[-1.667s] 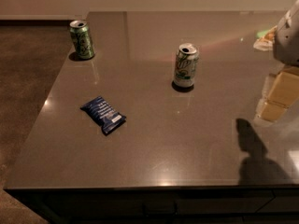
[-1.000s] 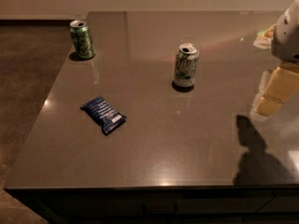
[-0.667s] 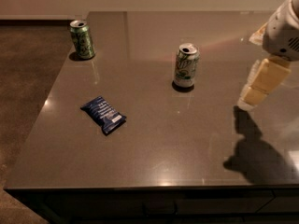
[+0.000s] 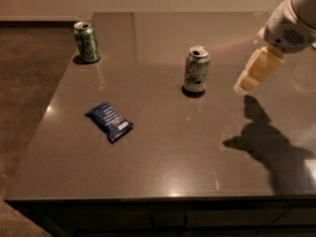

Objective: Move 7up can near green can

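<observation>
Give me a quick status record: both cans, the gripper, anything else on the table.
7up can: upright, mid-table
green can: upright, far left corner, well apart from 7up can
gripper: above the table, right of 7up can, not touching it
packet: blue, lying flat, front left
table: dark, glossy
task: not yet done

Dim warm light; the hand (image 4: 245, 86), upper right, shadows the glossy table (image 4: 163, 152)
</observation>
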Tool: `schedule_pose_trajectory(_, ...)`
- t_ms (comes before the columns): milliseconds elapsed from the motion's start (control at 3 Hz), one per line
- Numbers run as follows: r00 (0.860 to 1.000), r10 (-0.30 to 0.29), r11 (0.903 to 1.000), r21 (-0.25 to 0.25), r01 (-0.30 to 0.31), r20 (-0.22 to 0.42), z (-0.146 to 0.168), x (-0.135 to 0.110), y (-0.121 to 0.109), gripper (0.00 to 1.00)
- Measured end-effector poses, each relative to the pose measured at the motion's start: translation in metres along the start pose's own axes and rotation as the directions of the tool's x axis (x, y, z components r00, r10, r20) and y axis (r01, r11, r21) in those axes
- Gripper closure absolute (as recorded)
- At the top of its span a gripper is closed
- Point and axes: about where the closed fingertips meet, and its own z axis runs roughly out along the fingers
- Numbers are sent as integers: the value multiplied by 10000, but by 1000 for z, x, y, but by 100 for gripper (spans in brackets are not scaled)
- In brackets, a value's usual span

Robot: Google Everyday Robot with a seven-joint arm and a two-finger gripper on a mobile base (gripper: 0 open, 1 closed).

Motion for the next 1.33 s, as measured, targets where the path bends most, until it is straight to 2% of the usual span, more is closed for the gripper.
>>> schedule_pose_trajectory(333, 9979, 548, 9984, 119, -553, 353, 15, -8, -21, 0)
schedule_pose_trajectory(667, 9930, 988, 9951, 2, -990, 646, 32, -15, -36, 0)
schedule_pose_trajectory(1333, 9815, 1314, 9906, -565, -1246, 1393, 72, -48, -45, 0)
